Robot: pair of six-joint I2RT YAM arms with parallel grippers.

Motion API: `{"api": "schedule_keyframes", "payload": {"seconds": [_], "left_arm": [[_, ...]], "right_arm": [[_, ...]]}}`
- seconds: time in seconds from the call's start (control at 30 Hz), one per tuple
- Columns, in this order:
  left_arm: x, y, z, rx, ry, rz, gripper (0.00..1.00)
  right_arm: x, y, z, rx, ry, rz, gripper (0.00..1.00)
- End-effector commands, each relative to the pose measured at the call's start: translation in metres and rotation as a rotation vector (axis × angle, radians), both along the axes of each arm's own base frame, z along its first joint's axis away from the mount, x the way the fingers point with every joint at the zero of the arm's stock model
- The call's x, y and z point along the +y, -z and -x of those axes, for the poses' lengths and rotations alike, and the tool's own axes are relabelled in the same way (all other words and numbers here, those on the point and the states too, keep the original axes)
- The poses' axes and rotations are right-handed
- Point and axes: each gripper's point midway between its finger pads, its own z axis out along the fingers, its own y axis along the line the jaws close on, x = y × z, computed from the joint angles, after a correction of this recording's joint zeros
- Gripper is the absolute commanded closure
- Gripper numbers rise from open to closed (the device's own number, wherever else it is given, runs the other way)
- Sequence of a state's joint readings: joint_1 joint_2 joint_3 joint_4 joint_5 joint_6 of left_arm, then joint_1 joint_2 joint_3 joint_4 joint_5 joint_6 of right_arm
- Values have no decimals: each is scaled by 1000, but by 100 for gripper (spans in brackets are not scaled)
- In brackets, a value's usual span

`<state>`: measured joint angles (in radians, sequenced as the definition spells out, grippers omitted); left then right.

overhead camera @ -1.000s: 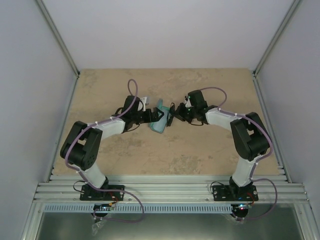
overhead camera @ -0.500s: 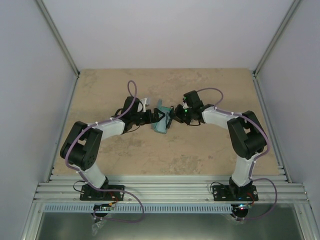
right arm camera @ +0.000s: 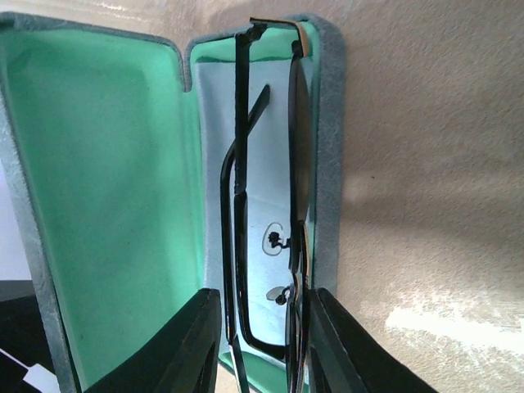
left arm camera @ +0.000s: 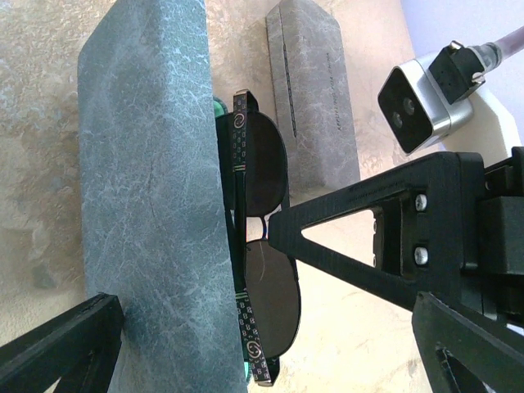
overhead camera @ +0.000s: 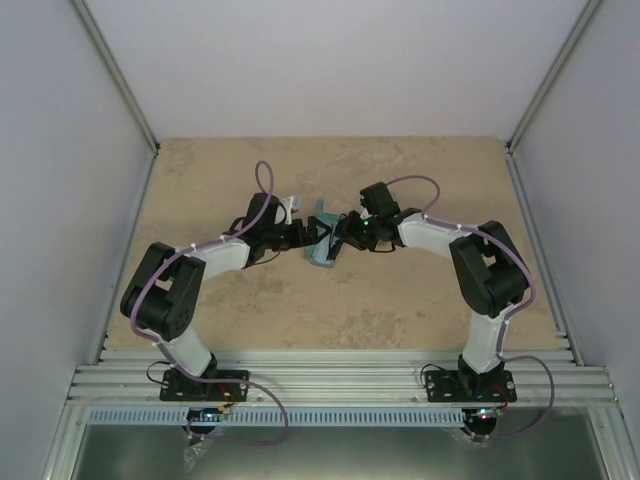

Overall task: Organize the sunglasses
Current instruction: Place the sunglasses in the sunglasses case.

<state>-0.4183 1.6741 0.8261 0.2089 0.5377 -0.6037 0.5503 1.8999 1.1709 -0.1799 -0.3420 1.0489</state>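
Observation:
The black sunglasses (right arm camera: 270, 205), folded, stand on edge in the open blue-grey case (right arm camera: 98, 188), against its green lining and a light blue cloth (right arm camera: 266, 155). My right gripper (right arm camera: 262, 327) is partly open around the sunglasses, one finger on each side. In the left wrist view the dark lenses (left arm camera: 266, 246) lie against the case's outer shell (left arm camera: 147, 205). My left gripper (left arm camera: 266, 311) is open, its fingers spread either side of the case. In the top view both grippers meet at the case (overhead camera: 322, 250), the left gripper (overhead camera: 303, 236) and the right gripper (overhead camera: 338, 238). The red-framed sunglasses are out of view.
A closed grey case (left arm camera: 311, 98) lies on the table just beyond the blue-grey case. The right wrist camera (left arm camera: 422, 102) and the right finger (left arm camera: 368, 246) cross the left wrist view. White walls enclose the beige tabletop (overhead camera: 400, 300).
My right gripper has moved left with the sunglasses, up to and into the open case. The left arm has stayed at the case.

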Motion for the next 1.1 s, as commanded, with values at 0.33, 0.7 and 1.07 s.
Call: {"api": "schedule_keyframes", "payload": {"seconds": [0.33, 0.7, 1.07], "left_arm": [[0, -17, -1, -46, 1, 16, 1], [1, -17, -2, -46, -6, 11, 1], [2, -15, -2, -42, -7, 4, 1]], "right_arm": [[27, -35, -1, -95, -93, -121, 70], [40, -36, 3, -116, -157, -177, 64], [32, -19, -3, -140, -173, -48, 63]]}}
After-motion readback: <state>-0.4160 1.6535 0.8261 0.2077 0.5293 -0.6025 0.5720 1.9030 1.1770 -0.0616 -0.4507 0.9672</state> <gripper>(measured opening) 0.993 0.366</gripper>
